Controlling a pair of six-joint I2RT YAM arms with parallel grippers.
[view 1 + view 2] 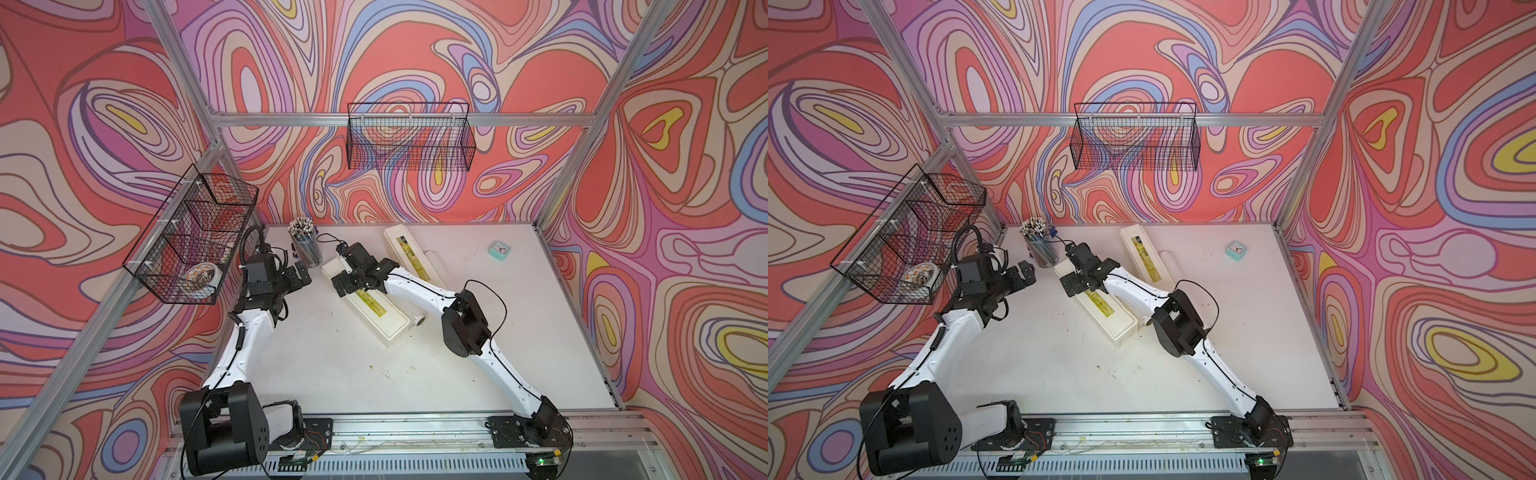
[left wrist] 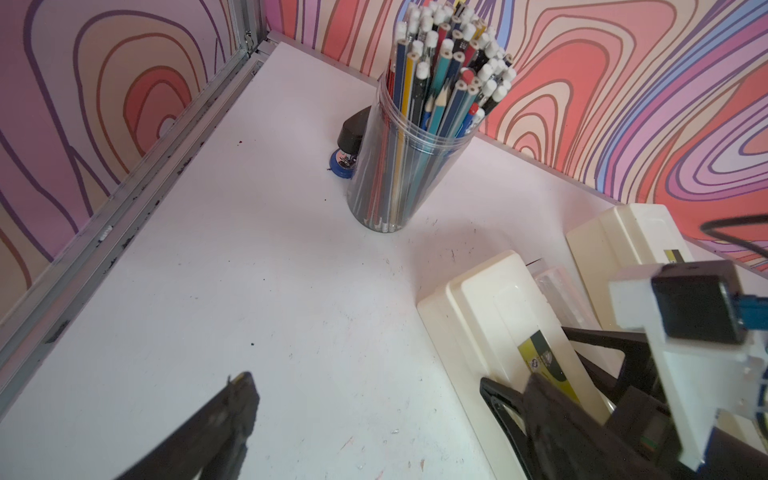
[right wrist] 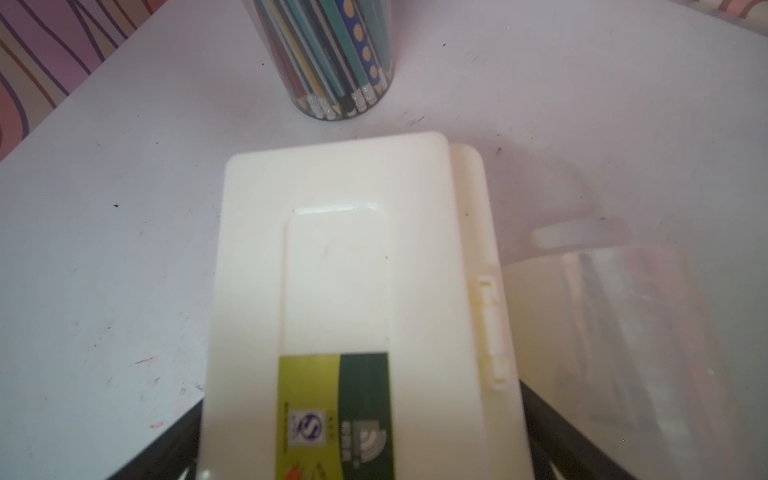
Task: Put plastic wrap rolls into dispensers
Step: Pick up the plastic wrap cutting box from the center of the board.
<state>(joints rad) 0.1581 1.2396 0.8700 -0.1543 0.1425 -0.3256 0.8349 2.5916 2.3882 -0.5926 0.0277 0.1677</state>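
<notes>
White tabletop (image 1: 332, 374), swirly pink walls (image 1: 415, 62): my right gripper (image 1: 363, 277) straddles the long cream-white plastic dispenser box (image 1: 374, 307), fingers spread; left gripper (image 1: 302, 278) hangs nearby, fingers spread, empty.

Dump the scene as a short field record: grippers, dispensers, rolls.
left gripper: open, empty, near the pencil jar
right gripper: open, straddling the near dispenser at its end toward the pencil jar
near dispenser: lid closed
far dispenser: lid closed, no gripper at it
roll A: on the table between the dispensers, partly under the right arm
roll B: beside the far dispenser, on the clock side
loaded: neither roll
</notes>
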